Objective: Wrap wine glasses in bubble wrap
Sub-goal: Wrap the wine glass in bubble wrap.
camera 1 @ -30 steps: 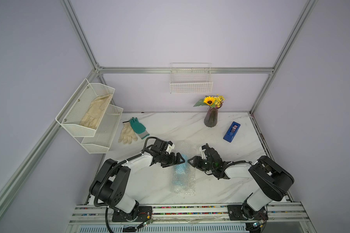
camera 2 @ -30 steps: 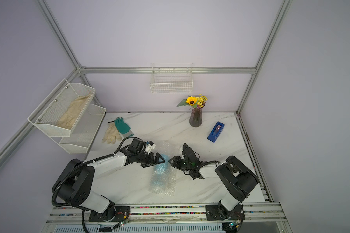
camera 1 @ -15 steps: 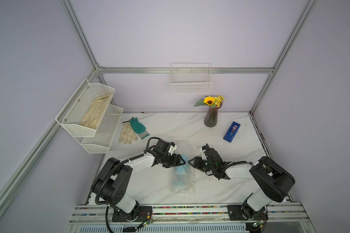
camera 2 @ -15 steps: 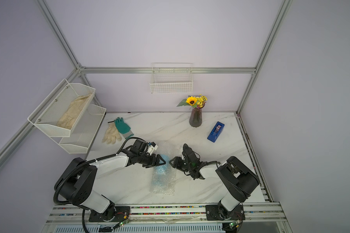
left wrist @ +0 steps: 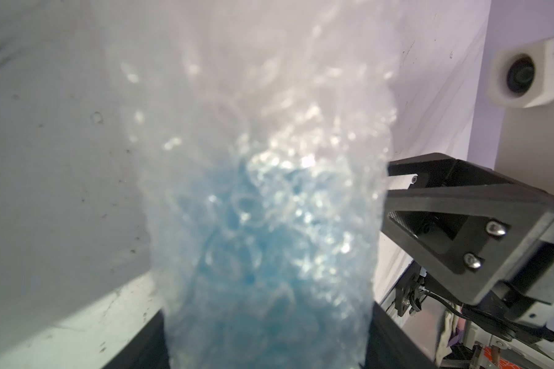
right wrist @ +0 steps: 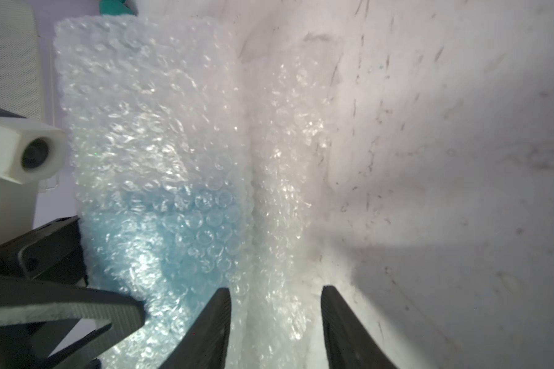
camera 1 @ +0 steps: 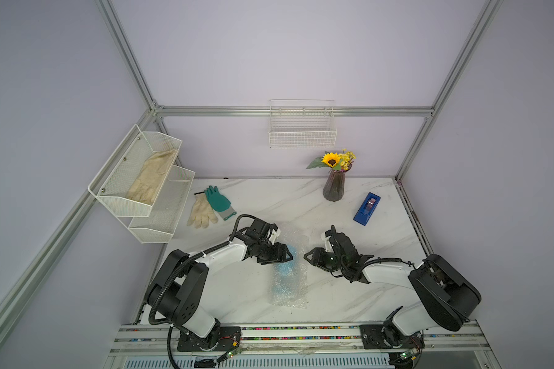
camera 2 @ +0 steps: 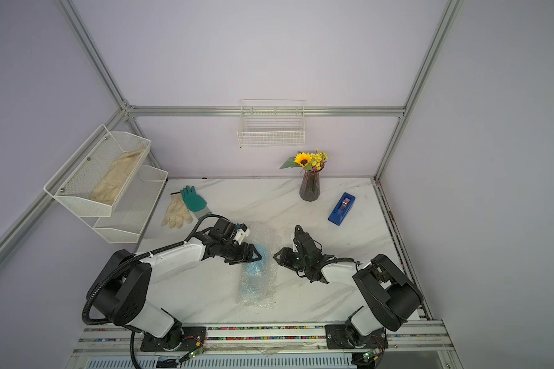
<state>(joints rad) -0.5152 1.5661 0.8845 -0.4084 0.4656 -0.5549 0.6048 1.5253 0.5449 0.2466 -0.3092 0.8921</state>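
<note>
The light-blue wine glass [camera 1: 283, 271] [camera 2: 252, 269] lies on the table inside the bubble wrap [camera 1: 289, 292] [camera 2: 257, 295], showing only as a blue blur through the film. My left gripper [camera 1: 286, 254] [camera 2: 256, 254] is shut on the wrapped glass. In the left wrist view the wine glass [left wrist: 253, 242] under the bubble wrap [left wrist: 253, 96] fills the gap of the left gripper [left wrist: 267, 322]. My right gripper [camera 1: 306, 255] [camera 2: 276, 255] is open on the opposite side. In the right wrist view the right gripper [right wrist: 275, 292] straddles a loose fold of bubble wrap [right wrist: 147, 111] beside the wine glass [right wrist: 173, 252].
A purple vase of flowers [camera 1: 333, 189] and a blue tape dispenser [camera 1: 367, 209] stand at the back right. Gloves [camera 1: 210, 207] lie at the back left. A white mesh shelf [camera 1: 141, 179] hangs on the left wall and a wire basket [camera 1: 302, 134] on the back wall.
My left gripper has stayed at the wrapped glass and closed on it. The right gripper's jaws have narrowed slightly around the loose fold.
</note>
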